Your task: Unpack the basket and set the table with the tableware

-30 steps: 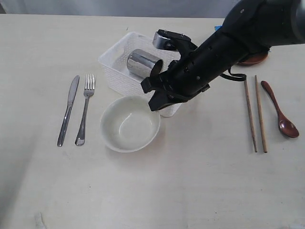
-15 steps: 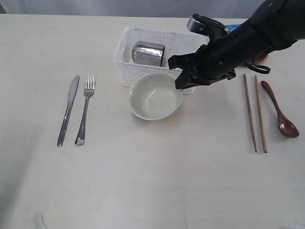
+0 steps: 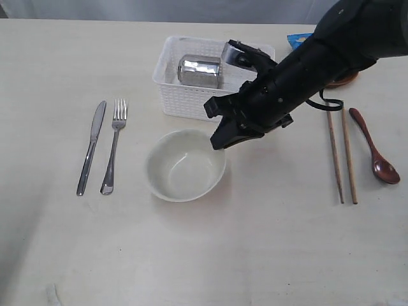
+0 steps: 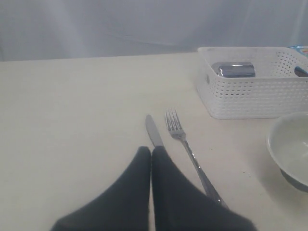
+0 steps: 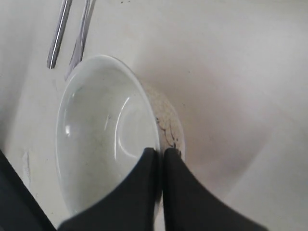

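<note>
One bowl (image 3: 183, 167), pinched at its rim by our right claw (image 3: 218, 141), hangs at or just above the counter (image 3: 255, 248) between fork (image 3: 113, 146) and chopsticks (image 3: 341, 153), so we should level it and settle it gently before releasing, while our left claw (image 4: 151, 152) is closed on nothing.

The right arm (image 3: 312, 60) is reaching in from the far right and slanting down toward the middle, its black wrist tilting so that the right pincer (image 3: 221, 137) is pointing downward and to the left. Its two dark fingers (image 5: 137, 192) are squeezing almost together on the rim of the bowl (image 3: 185, 167), one inside and one outside. The left pincer (image 4: 151, 153), showing only in its own wrist view, is holding its tapered fingers pressed flat against each other, tips meeting.
</note>
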